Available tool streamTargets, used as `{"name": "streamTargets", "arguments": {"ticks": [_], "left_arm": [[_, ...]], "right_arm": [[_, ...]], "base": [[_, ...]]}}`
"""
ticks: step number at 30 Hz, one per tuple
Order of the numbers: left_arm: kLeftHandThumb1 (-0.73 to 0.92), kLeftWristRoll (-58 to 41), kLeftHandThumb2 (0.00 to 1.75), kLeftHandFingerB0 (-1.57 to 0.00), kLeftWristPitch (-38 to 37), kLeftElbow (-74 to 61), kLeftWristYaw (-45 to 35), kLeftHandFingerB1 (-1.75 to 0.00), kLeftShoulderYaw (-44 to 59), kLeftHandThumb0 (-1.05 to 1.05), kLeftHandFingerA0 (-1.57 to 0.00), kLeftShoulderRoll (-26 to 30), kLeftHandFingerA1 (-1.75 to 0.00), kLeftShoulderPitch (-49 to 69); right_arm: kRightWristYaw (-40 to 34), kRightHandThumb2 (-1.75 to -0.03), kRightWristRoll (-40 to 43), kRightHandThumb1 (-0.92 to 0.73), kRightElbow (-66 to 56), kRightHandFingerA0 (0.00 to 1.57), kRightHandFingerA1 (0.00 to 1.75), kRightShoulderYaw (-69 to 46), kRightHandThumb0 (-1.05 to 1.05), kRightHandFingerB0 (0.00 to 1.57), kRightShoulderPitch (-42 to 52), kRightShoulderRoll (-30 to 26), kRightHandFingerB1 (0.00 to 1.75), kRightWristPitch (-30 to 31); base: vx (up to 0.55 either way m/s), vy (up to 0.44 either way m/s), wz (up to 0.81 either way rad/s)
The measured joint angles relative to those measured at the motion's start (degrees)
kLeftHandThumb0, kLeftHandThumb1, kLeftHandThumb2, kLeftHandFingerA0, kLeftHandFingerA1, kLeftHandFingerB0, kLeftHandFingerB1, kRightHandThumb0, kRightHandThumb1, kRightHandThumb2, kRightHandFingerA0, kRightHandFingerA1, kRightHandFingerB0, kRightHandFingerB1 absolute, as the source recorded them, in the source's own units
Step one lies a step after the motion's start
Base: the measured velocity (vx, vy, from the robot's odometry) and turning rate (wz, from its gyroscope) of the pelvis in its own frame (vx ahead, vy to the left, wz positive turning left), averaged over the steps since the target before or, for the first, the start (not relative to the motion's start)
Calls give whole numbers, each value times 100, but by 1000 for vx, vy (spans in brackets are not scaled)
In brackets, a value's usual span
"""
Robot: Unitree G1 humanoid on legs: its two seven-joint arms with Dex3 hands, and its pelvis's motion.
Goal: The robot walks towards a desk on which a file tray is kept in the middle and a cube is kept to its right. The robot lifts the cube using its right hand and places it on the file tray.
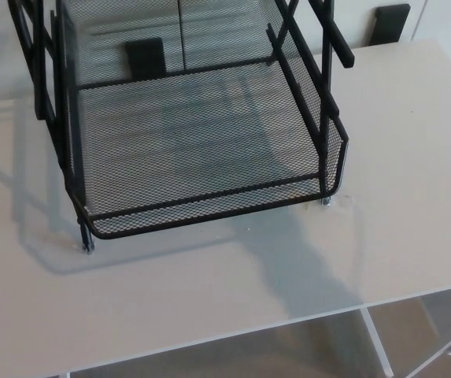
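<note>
On the pale desk [414, 157] — the black mesh file tray [209, 206], standing level.

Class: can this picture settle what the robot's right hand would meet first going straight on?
No. The right hand is not in view, so its line cannot be told. The file tray stands on the desk.

We're looking at a file tray [209, 209] in solid black, its floor and walls a fine diamond mesh edged in plain black, with little silvery feet [327, 202] glinting underneath. The desk [414, 142] runs a flat creamy off-white with no pattern of its own, washed by a soft grey shadow [288, 252] and a fainter grey lattice thrown by the mesh. We also catch plain black blocks [392, 20] and a dull beige-grey floor [304, 346].
</note>
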Motion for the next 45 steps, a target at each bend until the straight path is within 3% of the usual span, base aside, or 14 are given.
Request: {"name": "streamTargets", "arguments": {"ticks": [6, 8, 9, 13, 16, 23, 33, 34, 35, 36, 37, 40, 41, 45], "left_arm": [[70, 1, 160, -41, 0, 8, 16, -100, -10, -68, -94, -65, -128, 34], [65, 3, 159, -46, 0, 11, 25, -103, -23, -70, -102, -99, -132, 54], [66, 3, 159, -40, 0, 13, 26, -101, -24, -71, -91, -110, -127, 62], [67, 2, 160, -34, 0, 16, 27, -98, -22, -72, -81, -128, -122, 54], [66, 7, 159, -40, -1, 17, 28, -101, -39, -73, -92, -134, -128, 32], [68, 5, 158, -38, 0, 16, 28, -96, -34, -70, -84, -140, -120, -3], [66, 48, 160, -49, -1, 7, 61, -104, -187, -71, -94, -134, -128, -81], [66, 49, 161, -49, -1, -1, 60, -105, -197, -71, -91, -134, -127, -81], [64, 53, 160, -47, -1, -6, 61, -104, -211, -78, -85, -134, -125, -80], [40, 56, 161, -53, -1, -11, 60, -119, -220, -99, -73, -134, -129, -77], [57, 58, 159, -44, -4, -15, 55, -107, -228, -87, -96, -133, -133, -62], [63, 59, 160, -45, -5, 4, 53, -104, -234, -78, -92, -133, -129, -52], [63, 61, 158, -65, -4, 8, 54, -111, -237, -72, -112, -132, -137, -52], [61, 75, 157, -51, -5, -6, 80, -105, -296, -80, -100, -122, -131, -72]], "right_arm": [[43, -73, 204, -71, 469, 81, 161, 425, -22, 85, -432, 903, 63, -214], [207, -68, 277, -72, 630, 86, 144, 547, -22, 83, -463, 972, 57, -236], [292, -66, 300, -71, 714, 93, 138, 616, -21, 85, -472, 976, 54, -248], [622, -64, 338, -71, 1055, 95, 135, 950, -21, 86, -478, 975, 53, -259], [871, -61, 337, -68, 1398, 97, 128, 1297, -27, 86, -478, 971, 55, -339], [1446, -63, 135, -65, 1885, 84, 165, 2455, -32, 83, -395, 869, 61, -551], [1986, -62, -113, -67, 1677, 90, 160, 3176, -33, 77, -217, 654, 59, -947], [2031, -59, -126, -66, 1653, 88, 146, 3188, -35, 64, -218, 655, 52, -955], [2047, -91, -146, -48, 1640, 74, 98, 3196, -48, 32, -217, 656, 56, -957], [2054, -85, -170, -45, 1633, 0, 27, 3204, -71, 0, -218, 655, 23, -964], [2076, -84, -221, -51, 1622, 0, 13, 3235, -93, 0, -216, 649, 5, -973], [2154, -84, -455, -53, 1527, 0, 12, 3398, -96, 0, -229, 614, 0, -953], [2166, -85, -517, -55, 1510, 0, 16, 3417, -96, 0, -229, 609, 0, -950], [2164, -86, -687, -56, 1500, 0, 17, 3305, -96, 0, -243, 602, 1, -965]], "base": [[0, 0, 0], [0, 0, 0], [0, 0, 0], [0, 0, 0], [0, 0, 0], [0, 0, 0], [0, 0, 0], [0, 0, 0], [0, 0, 0], [0, 0, 0], [0, 0, 0], [0, 0, 0], [0, 0, 0], [0, 0, 0]]}}
